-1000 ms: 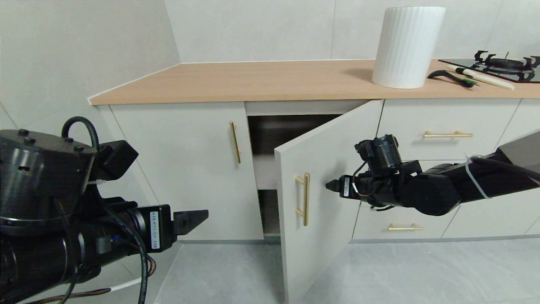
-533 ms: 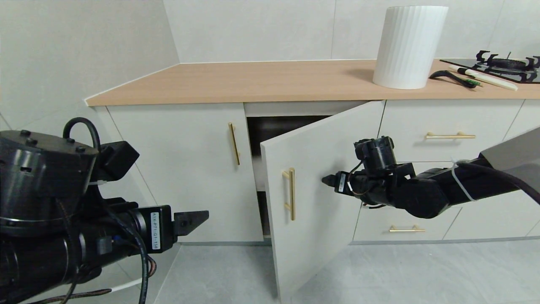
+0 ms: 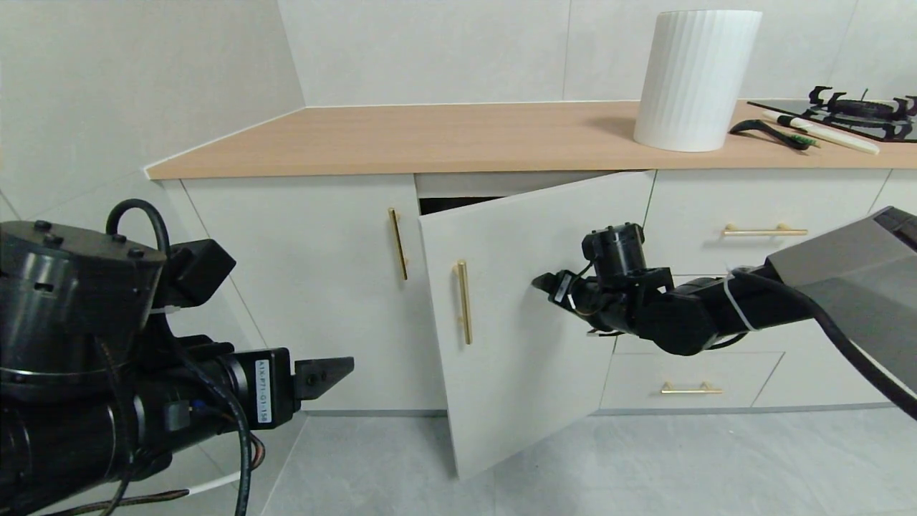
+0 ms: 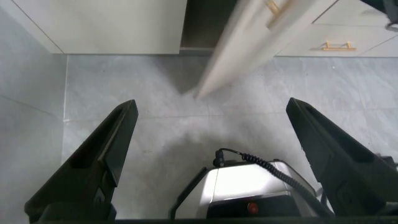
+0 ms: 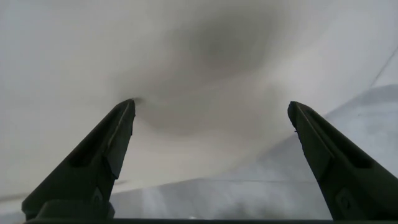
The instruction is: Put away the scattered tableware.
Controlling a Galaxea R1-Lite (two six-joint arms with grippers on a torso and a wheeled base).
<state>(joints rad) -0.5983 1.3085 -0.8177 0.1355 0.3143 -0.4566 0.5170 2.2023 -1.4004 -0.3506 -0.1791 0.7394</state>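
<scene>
A white cabinet door (image 3: 516, 301) with a gold handle (image 3: 464, 301) stands slightly ajar under the wooden counter (image 3: 430, 136). My right gripper (image 3: 544, 284) touches the door's outer face, right of the handle. In the right wrist view the right gripper (image 5: 211, 104) is open, with the door face (image 5: 199, 56) just ahead and nothing held. My left gripper (image 3: 337, 373) hangs low at the left, away from the cabinet. The left gripper (image 4: 211, 104) is open and empty above the floor. Scattered utensils (image 3: 788, 132) lie on the counter's far right.
A tall white ribbed container (image 3: 695, 79) stands on the counter beside the utensils. A black stove burner (image 3: 860, 107) sits at the far right. Drawers with gold handles (image 3: 763, 231) lie right of the door, a shut door (image 3: 308, 287) left of it. The grey tiled floor (image 3: 645, 459) is open below.
The cabinet door has swung from wide open to nearly shut. My right gripper moved left along with it, against its face. The left arm stayed still.
</scene>
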